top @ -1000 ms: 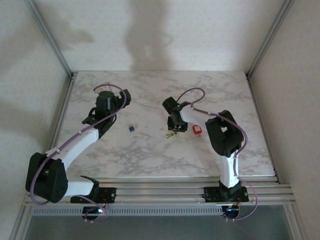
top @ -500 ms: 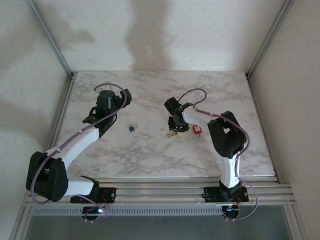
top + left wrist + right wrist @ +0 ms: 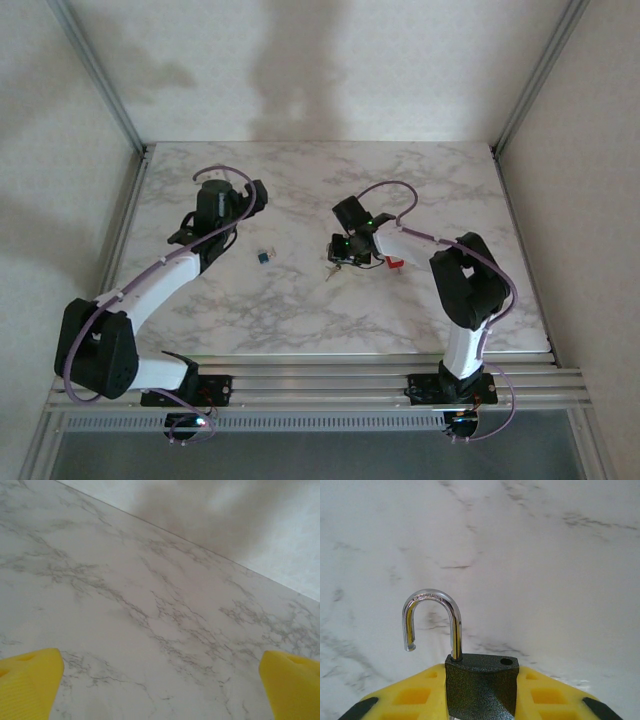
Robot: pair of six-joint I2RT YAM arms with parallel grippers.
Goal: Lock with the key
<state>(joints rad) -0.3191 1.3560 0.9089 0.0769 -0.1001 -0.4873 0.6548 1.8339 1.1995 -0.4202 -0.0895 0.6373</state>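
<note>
Bench: white marble top, walled at the back and both sides, with slanted aluminium posts at the far corners and a slotted rail along the near edge. The far strip, the right third and the near band are all bare, so there is plenty of room there.

Left arm: reaches up the left side, its elbow out over the left edge. Left gripper: jaws spread wide, yellow fingertips at the two lower corners of the wrist view. Nothing is between them, and bare marble runs ahead to the back wall.

Right arm: bends in from the right toward mid-bench. Right gripper: closed on the padlock, with the yellow pads pressed to both sides of the dark textured body. The padlock sits mid-bench, clear of every edge.

Shackle: chrome, upright and open. One leg sits in the body and the free end hangs out to the left, with the empty hole visible on top of the body.

Red object: just right of the right gripper and partly behind the arm — cannot tell what it is.

Small blue object: lies alone between the two grippers, with open marble all round — too small to identify.
</note>
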